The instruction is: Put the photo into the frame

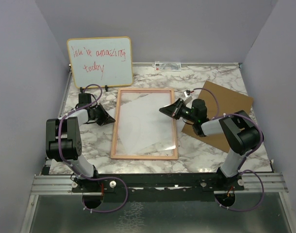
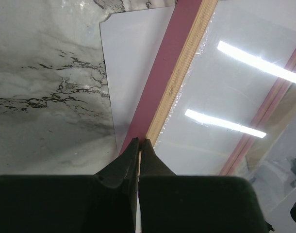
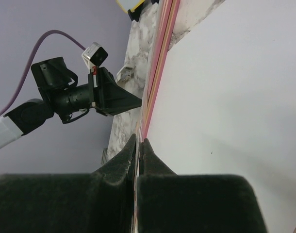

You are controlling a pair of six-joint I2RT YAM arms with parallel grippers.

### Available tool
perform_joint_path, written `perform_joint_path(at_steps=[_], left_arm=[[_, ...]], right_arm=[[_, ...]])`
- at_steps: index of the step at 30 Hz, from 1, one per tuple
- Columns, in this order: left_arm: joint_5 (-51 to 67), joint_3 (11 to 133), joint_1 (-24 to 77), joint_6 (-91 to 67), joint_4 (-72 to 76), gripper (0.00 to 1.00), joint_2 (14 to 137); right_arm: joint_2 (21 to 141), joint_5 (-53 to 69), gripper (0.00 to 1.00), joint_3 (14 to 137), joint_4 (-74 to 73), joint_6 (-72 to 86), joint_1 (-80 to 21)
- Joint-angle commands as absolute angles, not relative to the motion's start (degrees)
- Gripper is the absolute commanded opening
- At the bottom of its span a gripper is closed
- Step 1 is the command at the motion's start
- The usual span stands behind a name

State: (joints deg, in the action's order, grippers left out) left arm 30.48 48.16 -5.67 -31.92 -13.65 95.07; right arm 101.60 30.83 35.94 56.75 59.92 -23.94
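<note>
The frame (image 1: 144, 90), with a thin pinkish wood border, lies mid-table. White shows through its pane; this is the photo (image 1: 143, 121), plain reverse up. My left gripper (image 1: 110, 118) is shut, its tips against the frame's left rail. In the left wrist view the fingertips (image 2: 139, 141) touch the pink rail (image 2: 162, 73), and the white photo sheet (image 2: 131, 63) sticks out to the left from under it. My right gripper (image 1: 163, 109) is shut above the frame, inward of its right rail. In the right wrist view the frame's left rail shows beyond its fingertips, beside the white sheet (image 3: 225, 97).
The brown backing board (image 1: 225, 109) lies on the marble table at the right, partly under my right arm. A yellow-edged whiteboard (image 1: 100, 60) with red handwriting leans at the back left. Grey walls close in the table's sides and back.
</note>
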Motion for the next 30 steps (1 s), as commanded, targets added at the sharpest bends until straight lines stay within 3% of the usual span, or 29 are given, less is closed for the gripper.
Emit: perform_joint_path(at_steps=[1, 30], left_arm=[[25.39, 45.66, -5.11, -30.28, -16.96, 0.0, 99.15], [25.4, 45.43, -5.18, -30.06, -16.96, 0.0, 99.23]], right_arm=[[101.3, 28.93, 0.01, 35.15, 56.88, 58.79, -24.26], [104.42, 32.53, 0.01, 37.49, 59.28, 58.55, -24.28]])
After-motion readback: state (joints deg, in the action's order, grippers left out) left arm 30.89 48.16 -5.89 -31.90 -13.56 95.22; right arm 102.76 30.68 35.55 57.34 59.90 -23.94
